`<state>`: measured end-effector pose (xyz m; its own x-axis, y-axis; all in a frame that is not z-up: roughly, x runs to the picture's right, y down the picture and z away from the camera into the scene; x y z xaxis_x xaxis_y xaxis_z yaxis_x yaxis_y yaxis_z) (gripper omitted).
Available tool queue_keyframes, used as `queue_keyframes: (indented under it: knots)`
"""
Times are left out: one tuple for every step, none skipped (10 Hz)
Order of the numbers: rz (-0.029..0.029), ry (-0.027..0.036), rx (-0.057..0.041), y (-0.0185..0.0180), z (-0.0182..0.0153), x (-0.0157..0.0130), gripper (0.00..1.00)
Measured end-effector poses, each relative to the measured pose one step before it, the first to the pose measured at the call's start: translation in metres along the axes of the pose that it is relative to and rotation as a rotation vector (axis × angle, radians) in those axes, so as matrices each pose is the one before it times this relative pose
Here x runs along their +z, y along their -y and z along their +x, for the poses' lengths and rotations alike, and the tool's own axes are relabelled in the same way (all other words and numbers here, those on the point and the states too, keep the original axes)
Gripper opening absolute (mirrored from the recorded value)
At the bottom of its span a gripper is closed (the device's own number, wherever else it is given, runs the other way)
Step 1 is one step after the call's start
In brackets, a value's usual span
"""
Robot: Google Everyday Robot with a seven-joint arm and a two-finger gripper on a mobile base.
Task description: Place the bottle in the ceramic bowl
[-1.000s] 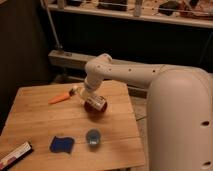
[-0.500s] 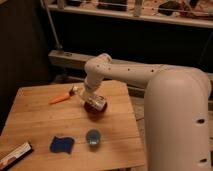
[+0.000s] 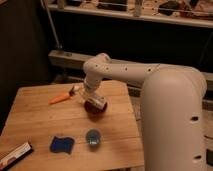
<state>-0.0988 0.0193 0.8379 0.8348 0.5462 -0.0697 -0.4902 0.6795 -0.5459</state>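
The orange-red ceramic bowl [image 3: 94, 108] sits on the wooden table [image 3: 40, 120], right of its middle toward the back. The whitish bottle [image 3: 99, 102] lies tilted across the bowl's top. My gripper [image 3: 90, 95] points down from the white arm [image 3: 125, 72] and sits directly over the bottle and bowl, hiding the bottle's left end. Whether it touches the bottle does not show.
An orange carrot [image 3: 62, 97] lies left of the bowl. A small blue cup [image 3: 92, 137] and a flat blue piece [image 3: 62, 144] sit nearer the front. A white-and-red box [image 3: 15, 155] lies at the front left corner. The robot's big white body [image 3: 172, 125] fills the right side.
The arm has hardly moved. The bottle remains at the bowl under the gripper.
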Motion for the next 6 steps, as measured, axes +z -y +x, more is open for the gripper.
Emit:
queue_keyframes:
  knots:
    - [0.00757, -0.00770, 0.00187, 0.00056, -0.00054, 0.00025, 0.80]
    - [0.00817, -0.00539, 0.00323, 0.00090, -0.00056, 0.00028, 0.80]
    - [0.00307, -0.00294, 0.00219, -0.00050, -0.00086, 0.00021, 0.80]
    - [0.00679, -0.00256, 0.00177, -0.00029, -0.00149, -0.00024, 0.80]
    - [0.00210, 0.00094, 0.00301, -0.00027, -0.00080, -0.00058, 0.80]
    - [0.01161, 0.01141, 0.00848, 0.00095, -0.00402, -0.00383, 0.80]
